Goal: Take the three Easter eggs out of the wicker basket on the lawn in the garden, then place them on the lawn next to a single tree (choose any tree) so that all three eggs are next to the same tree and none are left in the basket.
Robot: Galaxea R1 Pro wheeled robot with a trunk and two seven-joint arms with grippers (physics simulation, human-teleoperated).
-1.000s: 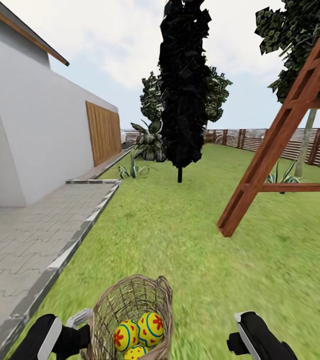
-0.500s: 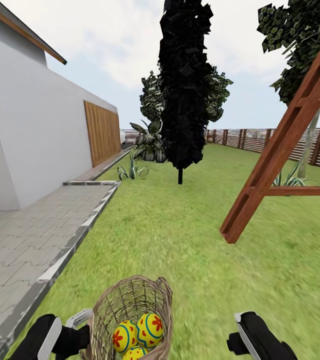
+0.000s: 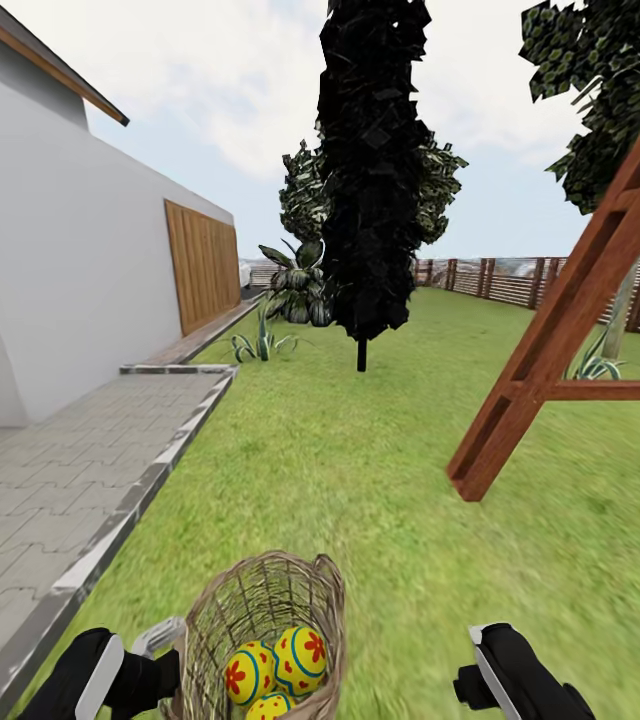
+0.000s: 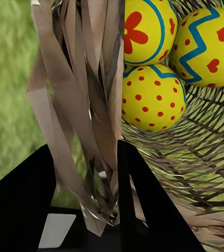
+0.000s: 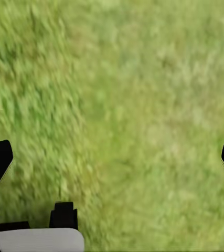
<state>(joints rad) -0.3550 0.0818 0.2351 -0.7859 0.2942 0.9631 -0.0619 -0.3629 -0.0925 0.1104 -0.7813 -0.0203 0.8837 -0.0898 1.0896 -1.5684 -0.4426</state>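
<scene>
Head view. Wicker basket [image 3: 265,635]: brown open weave, deep, small loop handle at the rim on its far right side; carried above the lawn [image 3: 380,480] at the robot's front, taken at its left wall by the left hand [image 3: 160,640]. Three Easter eggs [image 3: 275,665] lie together in the basket's bottom, touching one another. Right hand [image 3: 485,665] hangs over grass, well apart from the basket, carrying nothing. Ahead: black conifer [image 3: 370,170] on the lawn; swing frame [image 3: 570,310] to the right; behind it a pale slim trunk, the tree [image 3: 620,310], near the slat fence [image 3: 520,280]. White house [image 3: 70,270] and paved path [image 3: 50,480] along the lawn's left edge.

Left wrist view. Left hand [image 4: 85,173] is clamped on the basket wall [image 4: 80,105], one finger outside, one inside. Eggs [image 4: 153,97] just past the inner finger, against the weave.

Right wrist view. Right hand [image 5: 112,157], fingers spread wide, over bare grass [image 5: 122,94].

Handling, as a judgement. Basket: light, springy, liable to flex and tilt when held by one wall; keep it level. Eggs: small, smooth, rounded, probably slippery and prone to roll; take each across its middle.
</scene>
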